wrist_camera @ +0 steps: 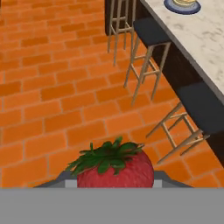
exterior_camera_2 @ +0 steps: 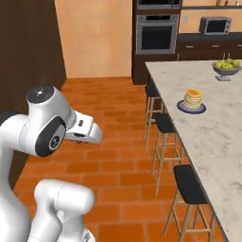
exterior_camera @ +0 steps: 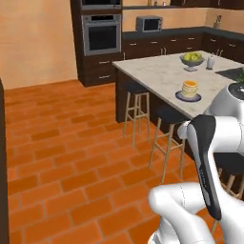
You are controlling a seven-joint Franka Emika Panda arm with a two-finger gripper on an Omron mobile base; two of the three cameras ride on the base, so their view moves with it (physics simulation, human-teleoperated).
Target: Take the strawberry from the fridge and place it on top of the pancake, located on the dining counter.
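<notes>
The strawberry (wrist_camera: 114, 168), red with a green leafy cap, sits between my gripper's (wrist_camera: 114, 181) two fingertips at the bottom of the hand view; the gripper is shut on it, high over the brick floor. The pancake (exterior_camera: 189, 89) (exterior_camera_2: 193, 98) is a short golden stack on a dark blue plate (exterior_camera: 179, 96) (exterior_camera_2: 182, 108) (wrist_camera: 168, 6) near the edge of the dining counter (exterior_camera: 157, 71) (exterior_camera_2: 217, 132) (wrist_camera: 197, 39), ahead and to the right of the hand. The fridge is out of view.
Black-seated bar stools (exterior_camera: 137, 90) (exterior_camera_2: 186, 182) (wrist_camera: 151, 30) line the counter's near side. A grey bowl of yellow-green apples (exterior_camera: 192, 59) (exterior_camera_2: 226, 68) stands farther back on the counter. A wall oven (exterior_camera: 101, 33) and dark cabinets fill the far wall. Orange brick floor (exterior_camera: 71, 143) lies open to the left.
</notes>
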